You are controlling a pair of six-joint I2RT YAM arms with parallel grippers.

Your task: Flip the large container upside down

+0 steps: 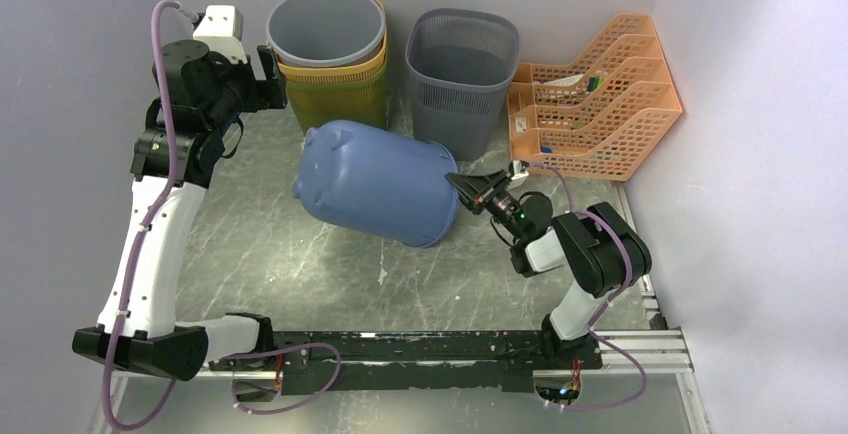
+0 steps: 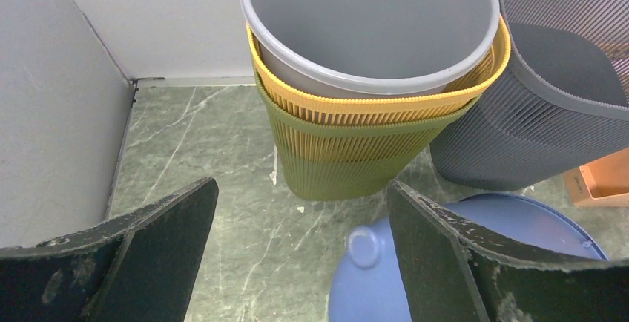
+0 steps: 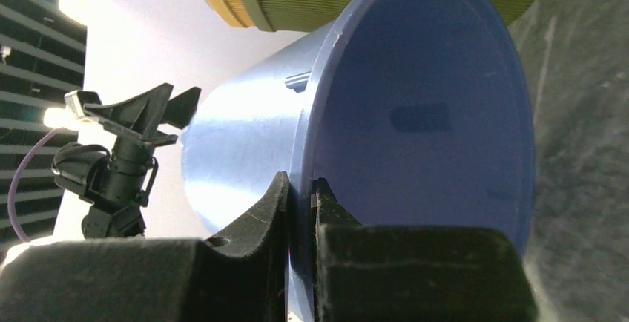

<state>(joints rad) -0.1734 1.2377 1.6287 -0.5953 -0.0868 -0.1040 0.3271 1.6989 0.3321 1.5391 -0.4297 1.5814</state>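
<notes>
With right pincer [image 3: 300, 188] clenched on rim of large container [image 1: 375, 182], tipped sideways mid-tabletop [image 1: 250, 254], roll mouth down slowly, clear of far-edge bins [image 1: 335, 84]; keep released left pincer [image 2: 302, 188] off base.

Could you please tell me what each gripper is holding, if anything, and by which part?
The right gripper clamps the blue container by its rim; left gripper is open, empty.

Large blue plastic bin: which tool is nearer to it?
Right. The right tool grips the rim of the large blue plastic bin; the left tool hangs open, apart, near its base.
</notes>
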